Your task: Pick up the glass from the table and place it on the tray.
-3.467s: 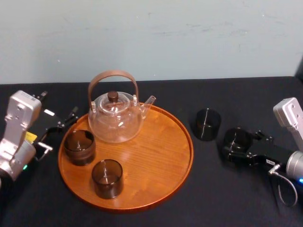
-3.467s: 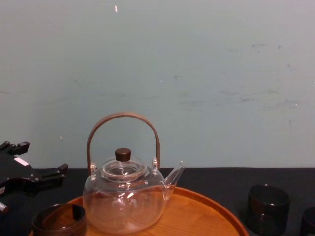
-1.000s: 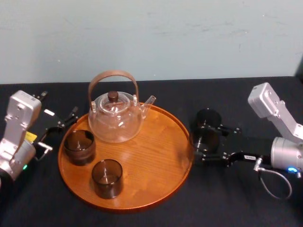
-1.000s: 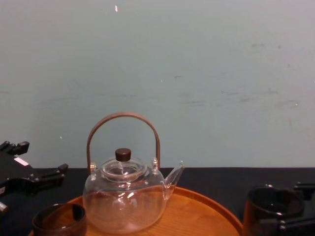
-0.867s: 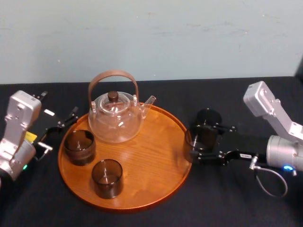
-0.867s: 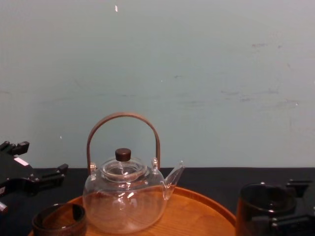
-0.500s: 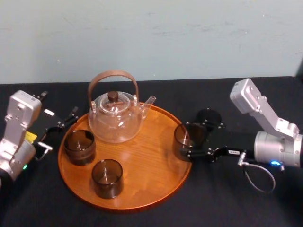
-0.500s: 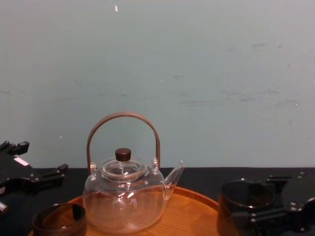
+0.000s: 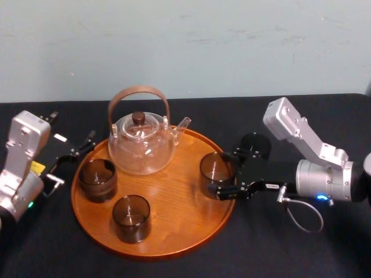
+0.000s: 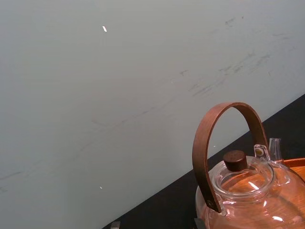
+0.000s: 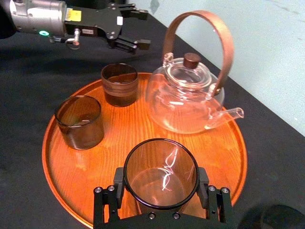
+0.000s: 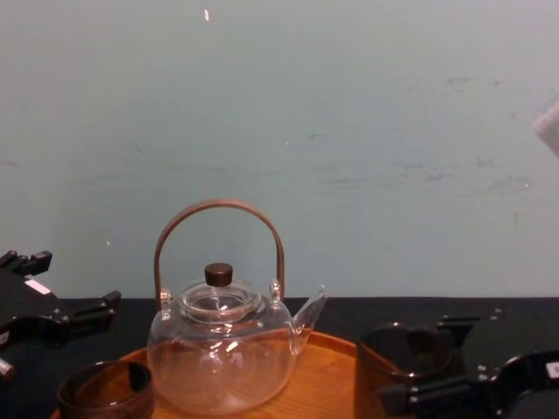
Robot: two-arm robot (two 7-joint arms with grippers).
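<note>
Glasses, counted: four short, smoky-brown, see-through cylindrical glasses. The held glass (image 9: 213, 171) is in the right gripper. The left tray glass (image 9: 97, 179) and the front tray glass (image 9: 131, 218) stand on the tray's left and front-left parts. The spare glass (image 9: 255, 145) stands on the tabletop just off the tray's right edge, behind the gripper.
Other things, counted: one large round orange-brown wooden tray (image 9: 174, 231) with a low rim. One clear glass teapot (image 9: 142, 147) with an arched brown handle and a dark knob stands near the tray's back edge. One black cloth-covered tabletop (image 9: 278, 249) carries everything.
Right arm: it reaches in from the tabletop's right edge, roughly level, with the wrist aimed at the tray. The right gripper (image 9: 223, 175) is over the tray's right part, just inside the rim.
Right grip: the black fingers (image 11: 204, 183) are clamped on opposite sides of the held glass.
Left arm: parked near the tabletop's left edge. The left gripper (image 9: 72, 155) points toward the back wall with its fingers spread and nothing between them.
Held glass: upright with its mouth upward. It has a thin dark rim, light glints inside, and the tray's wood shows through the wall. I cannot tell whether its base touches the tray.
</note>
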